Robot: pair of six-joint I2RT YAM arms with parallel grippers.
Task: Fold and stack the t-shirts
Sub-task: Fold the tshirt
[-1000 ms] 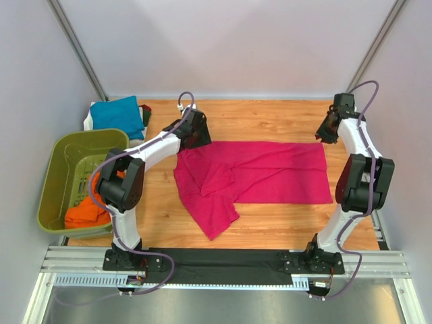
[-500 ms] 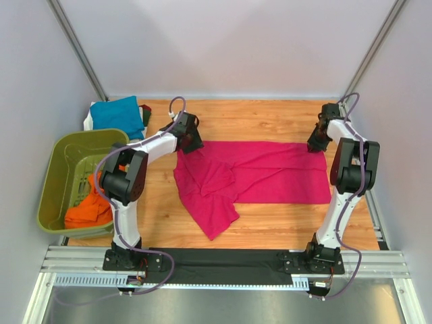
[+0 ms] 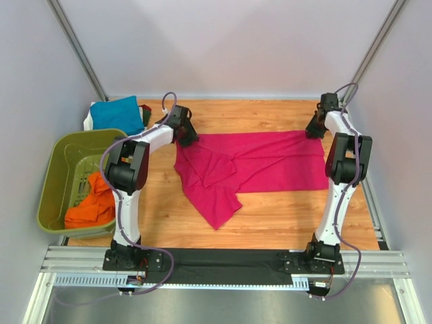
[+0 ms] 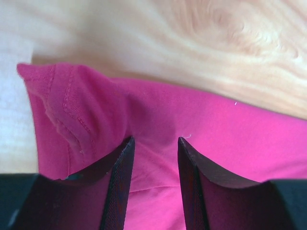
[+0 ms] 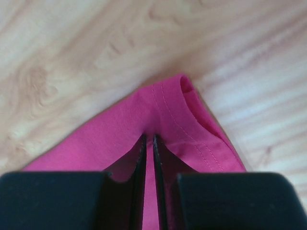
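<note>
Pulled farther back, magenta-pink t-shirt lies rumpled (left sleeve bunched).

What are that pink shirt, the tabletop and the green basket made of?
Pink shirt: soft knit cloth, matte; it wrinkles and shows stitched hems. Tabletop: wood or a wood-look laminate, with visible grain and a smooth light sheen. Green basket: looks like moulded plastic, rigid with slotted walls.

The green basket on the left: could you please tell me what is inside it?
Inside the green basket lies crumpled orange cloth, piled at its near end. The left arm crosses over part of it, so anything beneath the orange cloth or the arm cannot be seen.
</note>
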